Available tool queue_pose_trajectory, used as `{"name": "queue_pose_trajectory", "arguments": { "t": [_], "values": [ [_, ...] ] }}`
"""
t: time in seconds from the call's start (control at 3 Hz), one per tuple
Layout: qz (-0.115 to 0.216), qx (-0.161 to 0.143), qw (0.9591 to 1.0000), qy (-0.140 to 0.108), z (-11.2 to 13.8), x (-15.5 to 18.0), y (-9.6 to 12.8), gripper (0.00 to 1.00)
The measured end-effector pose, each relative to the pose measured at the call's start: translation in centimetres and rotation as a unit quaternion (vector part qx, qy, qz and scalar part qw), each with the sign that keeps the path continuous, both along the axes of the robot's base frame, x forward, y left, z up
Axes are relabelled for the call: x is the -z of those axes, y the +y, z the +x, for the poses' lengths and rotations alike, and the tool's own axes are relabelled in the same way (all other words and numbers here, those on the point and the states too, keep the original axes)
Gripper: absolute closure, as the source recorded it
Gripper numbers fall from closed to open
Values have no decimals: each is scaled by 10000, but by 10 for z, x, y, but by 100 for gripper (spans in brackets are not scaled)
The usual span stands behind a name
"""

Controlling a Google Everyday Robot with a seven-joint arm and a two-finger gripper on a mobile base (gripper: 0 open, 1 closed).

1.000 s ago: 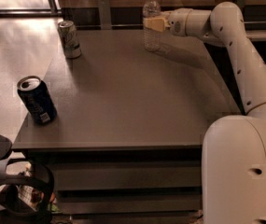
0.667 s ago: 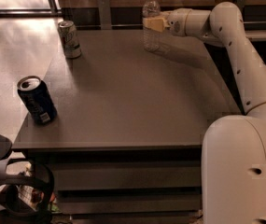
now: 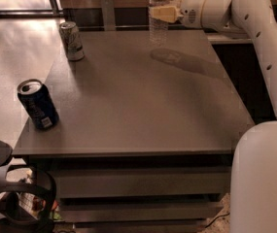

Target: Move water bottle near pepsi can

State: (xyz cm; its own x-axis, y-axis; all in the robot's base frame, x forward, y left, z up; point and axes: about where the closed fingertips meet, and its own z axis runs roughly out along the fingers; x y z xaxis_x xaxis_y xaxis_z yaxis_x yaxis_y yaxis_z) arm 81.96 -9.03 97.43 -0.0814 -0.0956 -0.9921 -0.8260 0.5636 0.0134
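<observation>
The water bottle [image 3: 158, 25] is clear with a pale label band and hangs upright above the far part of the grey table [image 3: 143, 106]. My gripper [image 3: 161, 14] reaches in from the right and is shut on the bottle's upper body, holding it slightly above the tabletop. A shadow lies on the table below it. The pepsi can [image 3: 38, 105], dark navy with a silver top, stands near the table's front left corner, far from the bottle.
A pale silver-green can [image 3: 72, 41] stands at the table's far left corner. My white arm [image 3: 264, 47] runs along the right side. A dark wall and ledge lie behind the table. A black object [image 3: 11, 198] sits on the floor at the front left.
The bottle has risen a little off the table in my gripper. The cans have not moved.
</observation>
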Motion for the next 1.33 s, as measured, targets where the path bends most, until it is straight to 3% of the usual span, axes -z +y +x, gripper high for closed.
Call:
{"name": "queue_pose_trajectory", "arguments": {
  "t": [0.33,0.67,1.0,1.33],
  "values": [
    [52,-66,9996,-264,-52,-36,6,100],
    [66,-162,9992,-371,-97,-41,23,100],
    [-58,-240,9994,-244,-146,-23,45,100],
    [-79,-320,9995,-16,-173,1,59,100]
  ]
}}
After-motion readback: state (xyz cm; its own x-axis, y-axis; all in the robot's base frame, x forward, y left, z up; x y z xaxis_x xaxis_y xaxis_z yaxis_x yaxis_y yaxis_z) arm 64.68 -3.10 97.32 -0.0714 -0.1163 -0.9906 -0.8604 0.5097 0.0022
